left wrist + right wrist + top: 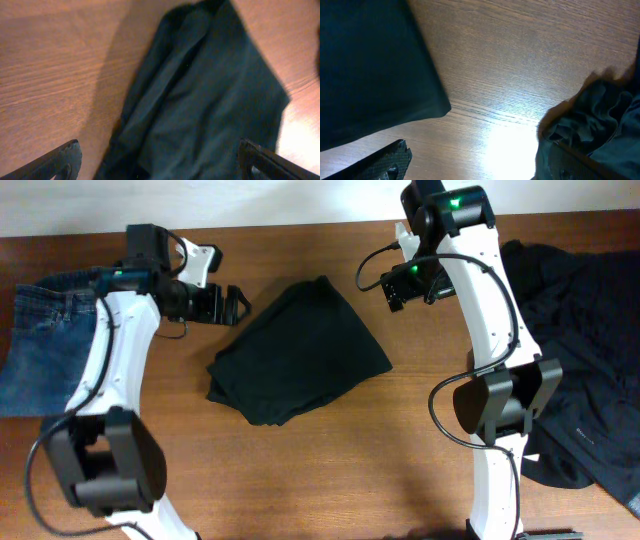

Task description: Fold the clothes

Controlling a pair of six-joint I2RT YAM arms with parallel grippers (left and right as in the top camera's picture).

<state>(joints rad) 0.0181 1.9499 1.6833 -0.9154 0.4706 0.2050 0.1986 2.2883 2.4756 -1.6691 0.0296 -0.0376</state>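
Observation:
A folded black garment (300,355) lies in the middle of the wooden table (330,480). My left gripper (235,305) hovers just off its upper left corner, jaws open and empty. In the left wrist view that garment (200,100) spreads below the wide-apart fingers (62,160) of the left gripper (160,165). My right gripper (400,288) hangs above bare wood to the garment's upper right. It (480,165) is open and holds nothing, with the folded garment's corner (370,65) to its left and a rumpled black pile (600,120) to its right.
Faded blue jeans (45,345) lie flat at the far left edge, under the left arm. A heap of loose black clothes (590,360) covers the right side of the table, behind the right arm's base (495,405).

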